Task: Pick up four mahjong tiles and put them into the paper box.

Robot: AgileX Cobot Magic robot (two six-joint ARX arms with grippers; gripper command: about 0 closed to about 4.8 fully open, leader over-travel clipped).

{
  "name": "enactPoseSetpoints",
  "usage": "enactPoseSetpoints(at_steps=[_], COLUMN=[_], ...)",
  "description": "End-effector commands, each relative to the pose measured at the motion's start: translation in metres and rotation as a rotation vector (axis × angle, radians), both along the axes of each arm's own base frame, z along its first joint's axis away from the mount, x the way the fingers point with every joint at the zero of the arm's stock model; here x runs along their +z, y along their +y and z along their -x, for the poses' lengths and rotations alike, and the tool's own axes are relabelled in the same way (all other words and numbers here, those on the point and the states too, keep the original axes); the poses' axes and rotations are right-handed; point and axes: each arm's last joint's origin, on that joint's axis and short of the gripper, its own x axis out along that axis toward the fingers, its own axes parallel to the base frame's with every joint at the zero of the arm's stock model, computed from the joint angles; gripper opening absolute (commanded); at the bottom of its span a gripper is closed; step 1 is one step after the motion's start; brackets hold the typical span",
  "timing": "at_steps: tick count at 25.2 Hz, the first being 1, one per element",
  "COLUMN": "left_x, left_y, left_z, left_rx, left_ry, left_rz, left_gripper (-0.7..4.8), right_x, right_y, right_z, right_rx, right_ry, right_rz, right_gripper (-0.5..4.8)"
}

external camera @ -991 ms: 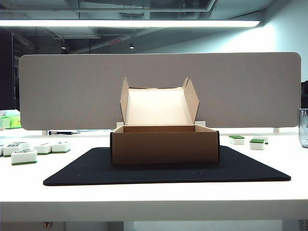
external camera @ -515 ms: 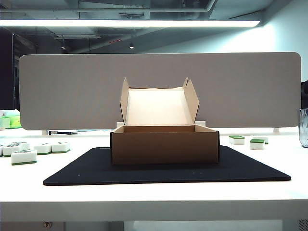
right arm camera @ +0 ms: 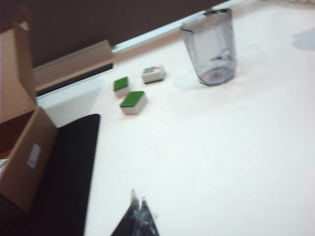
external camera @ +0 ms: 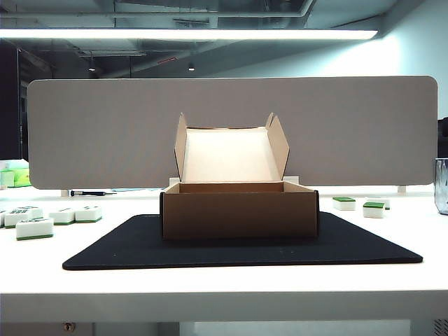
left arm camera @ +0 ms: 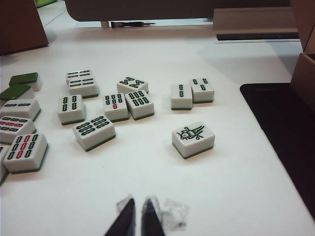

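Note:
The brown paper box stands open on a black mat, lid upright; what lies inside is hidden. Several mahjong tiles lie on the table left of the mat, and a few more tiles lie to its right. Neither gripper appears in the exterior view. In the left wrist view my left gripper is shut and empty above bare table, short of a tile with a red and green mark. My right gripper is shut and empty, well away from three tiles and beside the box.
A clear grey cup stands beyond the right-hand tiles, at the table's right edge. A small screwdriver lies at the back left. A grey partition closes the rear of the table.

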Motion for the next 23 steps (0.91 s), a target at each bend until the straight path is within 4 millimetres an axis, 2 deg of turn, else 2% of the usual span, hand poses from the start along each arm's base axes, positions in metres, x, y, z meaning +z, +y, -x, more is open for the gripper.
enactPoseSetpoints(at_steps=[1, 6, 23], left_x=[-0.0014, -0.0014, -0.0014], left_y=[-0.0002, -0.0002, -0.0002], left_z=[0.0001, 0.0001, 0.0001], left_rx=[-0.005, -0.005, -0.005], left_ry=[0.012, 0.012, 0.012], left_rz=[0.001, 0.001, 0.001], left_gripper=[0.18, 0.18, 0.18], right_x=[-0.0061, -0.0080, -0.0078], right_y=[-0.0009, -0.0012, -0.0012], right_z=[-0.0008, -0.0004, -0.0004], right_rx=[-0.031, -0.036, -0.036], right_ry=[0.003, 0.027, 0.025], right_rz=[0.004, 0.057, 0.057], right_gripper=[-0.01, -0.01, -0.01])
